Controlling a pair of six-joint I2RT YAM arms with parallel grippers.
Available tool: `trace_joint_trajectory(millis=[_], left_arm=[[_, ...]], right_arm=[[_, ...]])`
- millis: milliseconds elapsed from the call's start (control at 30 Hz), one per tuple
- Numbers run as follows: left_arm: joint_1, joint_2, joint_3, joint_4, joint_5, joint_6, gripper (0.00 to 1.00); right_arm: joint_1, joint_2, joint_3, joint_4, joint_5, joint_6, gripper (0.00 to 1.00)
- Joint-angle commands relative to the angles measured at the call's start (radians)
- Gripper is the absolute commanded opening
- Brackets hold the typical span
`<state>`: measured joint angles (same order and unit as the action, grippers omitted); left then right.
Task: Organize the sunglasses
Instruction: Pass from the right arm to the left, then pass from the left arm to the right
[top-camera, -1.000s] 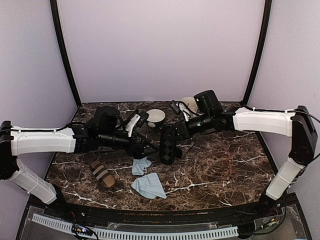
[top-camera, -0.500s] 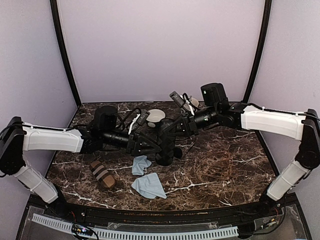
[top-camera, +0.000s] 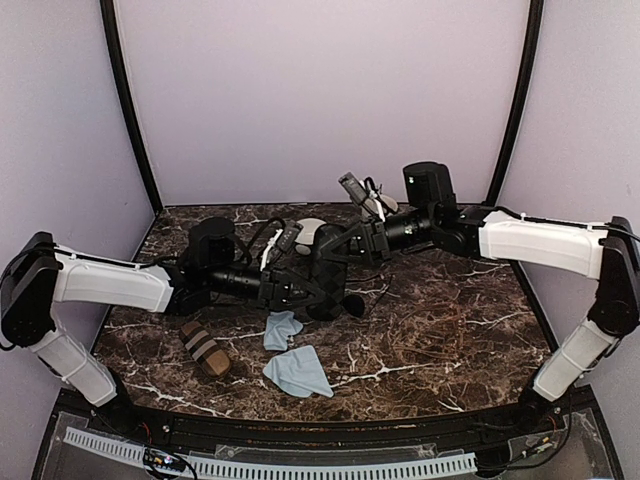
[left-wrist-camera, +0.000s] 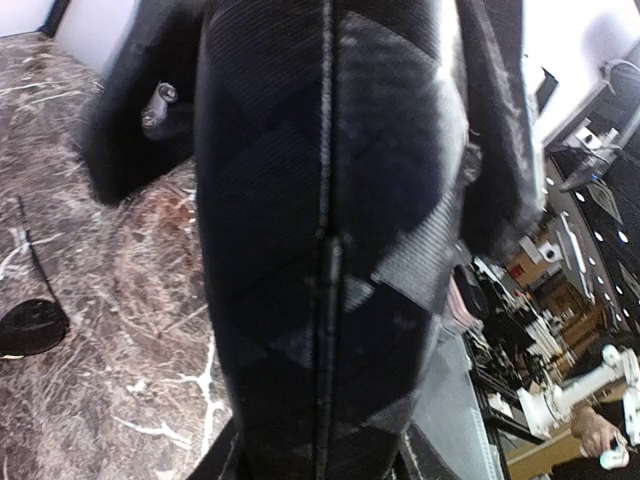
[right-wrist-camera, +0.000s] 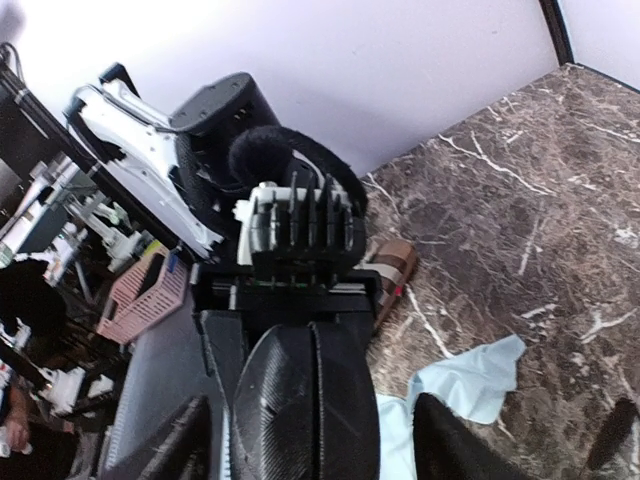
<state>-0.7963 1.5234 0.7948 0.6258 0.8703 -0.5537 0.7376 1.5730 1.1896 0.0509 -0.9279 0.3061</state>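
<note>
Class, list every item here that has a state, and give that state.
black checkered case: closed, held by left end effector
left end effector: shut on that case
right end effector: open, fingers either side of that case
sunglasses: out of any case, on the table
brown striped case: closed, lying on the table

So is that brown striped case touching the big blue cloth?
Apart. The top view shows bare table between the brown striped case and the big blue cloth.
</note>
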Motion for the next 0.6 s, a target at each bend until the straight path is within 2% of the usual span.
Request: trace_joint_trajectory(millis=[0,100,300,400,567], left_arm=[[0.000,-0.043,-0.004,-0.051,-0.185,0.012,0.00],[-0.001,-0.088,0.007,-0.178,-0.410,0.019,0.00],[-0.085,-0.114,0.088,-0.412,-0.749,0.078,0.00],[-0.113,-0.098,0.109,-0.461,-0.848,0.070,0.00],[-0.138,-0.090,0.120,-0.508,-0.914,0.061,0.00]], right_arm=[[0.000,0.036,0.074,-0.102,0.198,0.041,0.82],[-0.001,0.033,0.080,-0.123,0.306,0.129,0.92],[0.060,0.046,0.086,-0.123,0.562,0.257,0.97],[0.083,0.073,0.095,-0.110,0.651,0.321,0.97],[0.132,0.107,0.124,-0.115,0.727,0.330,0.97]])
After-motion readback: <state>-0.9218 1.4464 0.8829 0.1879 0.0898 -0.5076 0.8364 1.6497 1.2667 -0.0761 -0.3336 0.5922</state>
